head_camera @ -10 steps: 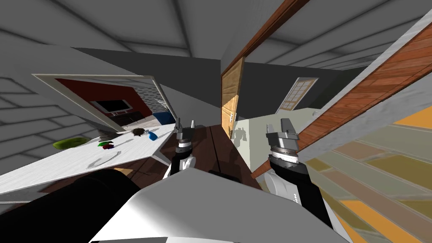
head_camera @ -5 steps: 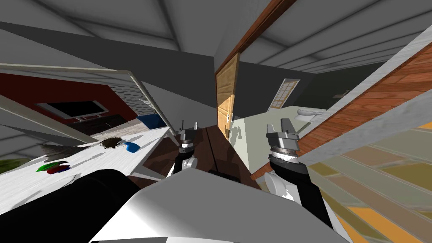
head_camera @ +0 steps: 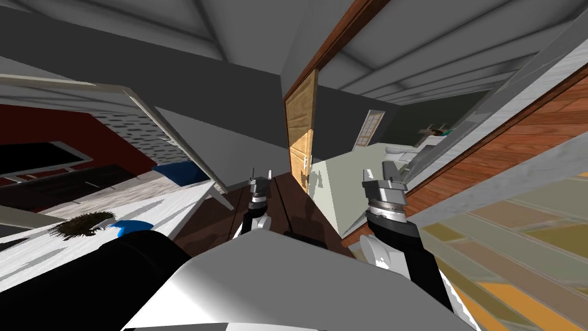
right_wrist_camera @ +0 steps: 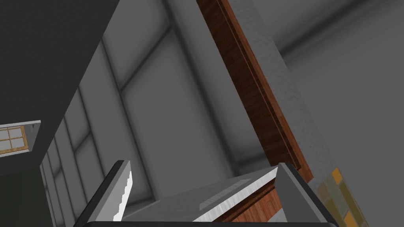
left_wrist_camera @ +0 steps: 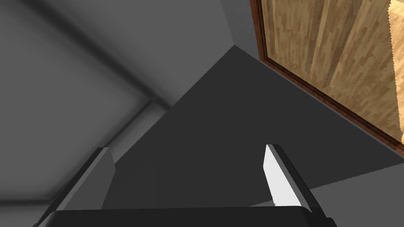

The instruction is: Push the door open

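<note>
Now my view has swung since half a second ago, which is my own turn and not the room's. The white counter has slid out toward 9 o'clock. The green and red things on it have passed the picture's edge, and a dark spiky thing and a blue thing lie on it at 8 o'clock of the left tool. The door, light wood in a brown frame, sits nearer the middle than before. It stands ajar at 1 o'clock of the left tool and 11 o'clock of the right tool, apart from both. A pale floor shows through the gap. Both tools are raised as before, each with its fingers spread wide and holding nothing.
</note>
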Available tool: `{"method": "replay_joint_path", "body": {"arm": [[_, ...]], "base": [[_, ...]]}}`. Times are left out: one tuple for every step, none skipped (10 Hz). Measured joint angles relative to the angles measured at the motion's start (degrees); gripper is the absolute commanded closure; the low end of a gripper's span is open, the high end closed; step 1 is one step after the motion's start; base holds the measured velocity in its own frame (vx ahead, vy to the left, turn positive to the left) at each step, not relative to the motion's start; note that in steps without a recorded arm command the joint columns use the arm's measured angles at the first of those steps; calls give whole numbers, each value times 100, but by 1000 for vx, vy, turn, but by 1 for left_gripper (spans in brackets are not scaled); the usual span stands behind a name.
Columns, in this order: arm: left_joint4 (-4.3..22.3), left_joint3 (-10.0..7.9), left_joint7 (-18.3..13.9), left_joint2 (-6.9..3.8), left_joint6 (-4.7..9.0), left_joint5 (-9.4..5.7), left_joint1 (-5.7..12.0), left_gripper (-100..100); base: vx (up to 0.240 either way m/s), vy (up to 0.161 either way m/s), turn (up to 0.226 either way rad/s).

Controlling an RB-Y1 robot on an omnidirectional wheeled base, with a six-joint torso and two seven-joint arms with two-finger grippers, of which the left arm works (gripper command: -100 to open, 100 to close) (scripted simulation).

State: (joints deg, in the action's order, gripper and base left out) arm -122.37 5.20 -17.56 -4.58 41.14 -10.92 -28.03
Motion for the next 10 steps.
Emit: {"method": "replay_joint_path", "body": {"arm": [[103, 59, -43, 7, 6, -53, 45, -100], [206, 80, -104, -20, 33, -116, 60, -100], [317, 115, -175, -43, 71, -186, 73, -100], [464, 136, -239, -59, 113, -246, 129, -100], [611, 177, -316, -82, 174, -319, 145, -100], [713, 239, -399, -98, 215, -400, 131, -100], [857, 296, -458, -96, 266, -450, 166, -100], [978, 344, -523, -106, 299, -522, 190, -100], [1069, 382, -579, -109, 311, -583, 215, -100], [1163, 403, -637, -125, 335, -641, 234, -100]], "base": [[117, 75, -180], [130, 93, -242], [135, 75, -204], [124, 86, -225], [138, 122, -299], [121, 113, -234], [136, 117, -212], [132, 112, -233], [80, 90, -170], [77, 99, -248]]}}
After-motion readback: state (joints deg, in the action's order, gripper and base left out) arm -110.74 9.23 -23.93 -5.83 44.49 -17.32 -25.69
